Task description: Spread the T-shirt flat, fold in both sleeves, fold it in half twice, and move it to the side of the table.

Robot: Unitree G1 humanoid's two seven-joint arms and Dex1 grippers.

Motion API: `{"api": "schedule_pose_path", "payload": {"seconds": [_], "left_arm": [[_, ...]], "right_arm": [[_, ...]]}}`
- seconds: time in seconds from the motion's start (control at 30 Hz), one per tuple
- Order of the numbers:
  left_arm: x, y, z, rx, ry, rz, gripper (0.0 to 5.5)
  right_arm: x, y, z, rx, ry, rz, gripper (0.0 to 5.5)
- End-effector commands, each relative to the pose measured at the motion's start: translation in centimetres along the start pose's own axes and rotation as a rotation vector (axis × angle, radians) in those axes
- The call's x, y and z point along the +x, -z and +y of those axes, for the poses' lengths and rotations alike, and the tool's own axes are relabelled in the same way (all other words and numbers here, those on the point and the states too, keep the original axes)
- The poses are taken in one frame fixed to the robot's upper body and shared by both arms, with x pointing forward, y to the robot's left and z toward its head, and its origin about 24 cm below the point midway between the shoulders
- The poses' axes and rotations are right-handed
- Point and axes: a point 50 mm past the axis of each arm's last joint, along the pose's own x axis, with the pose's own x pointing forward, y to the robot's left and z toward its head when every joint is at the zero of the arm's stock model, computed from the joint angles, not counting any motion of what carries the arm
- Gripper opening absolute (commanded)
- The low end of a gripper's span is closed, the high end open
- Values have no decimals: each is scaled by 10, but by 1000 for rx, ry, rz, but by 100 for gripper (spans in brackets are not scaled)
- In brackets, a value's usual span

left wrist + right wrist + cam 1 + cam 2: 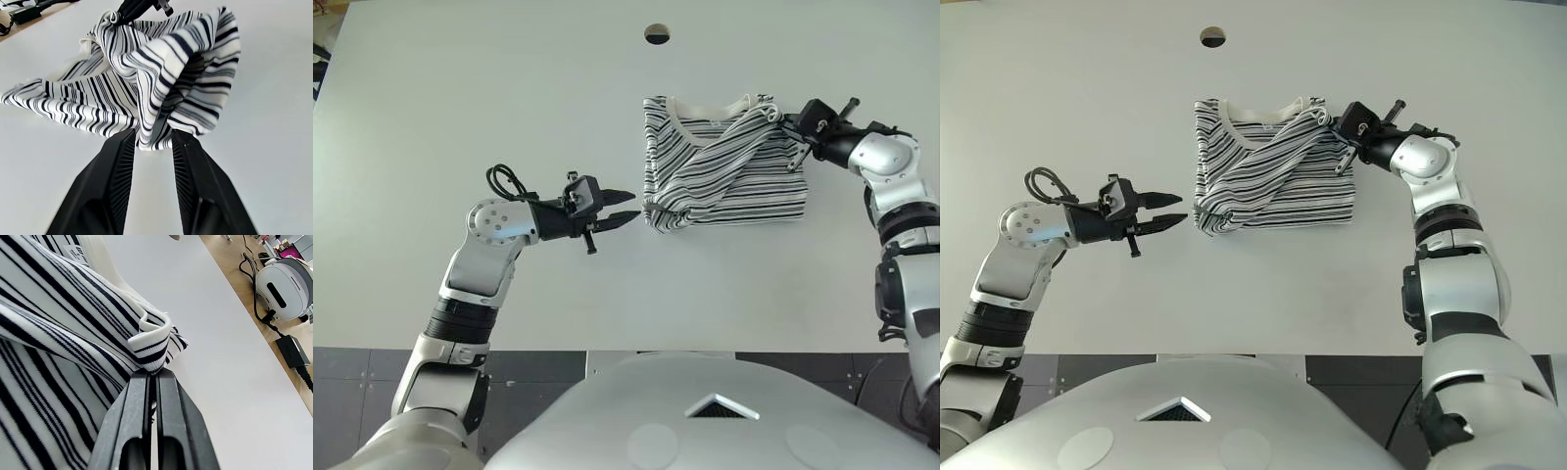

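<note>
lying rumpled on table [460,98], striped t-shirt [724,181], right jaws clamped on its ribbed edge, left jaws apart beside it

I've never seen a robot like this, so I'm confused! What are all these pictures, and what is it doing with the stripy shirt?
It is a humanoid robot with two arms. Each ends in a two-fingered pincher called an end effector. The two wide pictures come from cameras in its head, looking down at a white table. The two close-ups come from small cameras on its wrists. On the table lies a black-and-white striped fabric T-shirt, partly folded and rumpled. The right end effector is shut on a ribbed edge of the shirt. The left end effector is open and empty, right beside the shirt's bunched corner. A small dark round hole sits near the table's far edge.
</note>
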Motion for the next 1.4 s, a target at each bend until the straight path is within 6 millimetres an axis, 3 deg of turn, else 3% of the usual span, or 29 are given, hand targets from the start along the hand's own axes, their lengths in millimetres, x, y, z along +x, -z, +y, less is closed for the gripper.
{"api": "schedule_pose_path", "payload": {"seconds": [0.03, 0.47, 0.67, 0.83, 1.1, 1.27, 1.4], "left_arm": [[10, -5, 7, 27, -26, -17, 135], [34, -5, 8, 40, 10, -27, 135], [35, -4, 12, 43, -3, -27, 22], [34, -6, 14, 107, -20, -25, 12], [31, -24, 8, 539, -113, -93, 12], [23, -37, 26, 825, -254, -103, 12], [22, -35, 46, 1078, -333, -6, 12]], "right_arm": [[-2, 0, 0, 1, -4, -10, 10], [0, -3, 2, 2, -19, -29, 10], [2, -4, 5, 7, -26, -39, 10], [2, -4, 5, 9, -28, -45, 10], [3, -6, 5, 12, -31, -50, 10], [4, -7, 5, 17, -29, -53, 10], [6, -8, 5, 22, -25, -55, 10]]}}
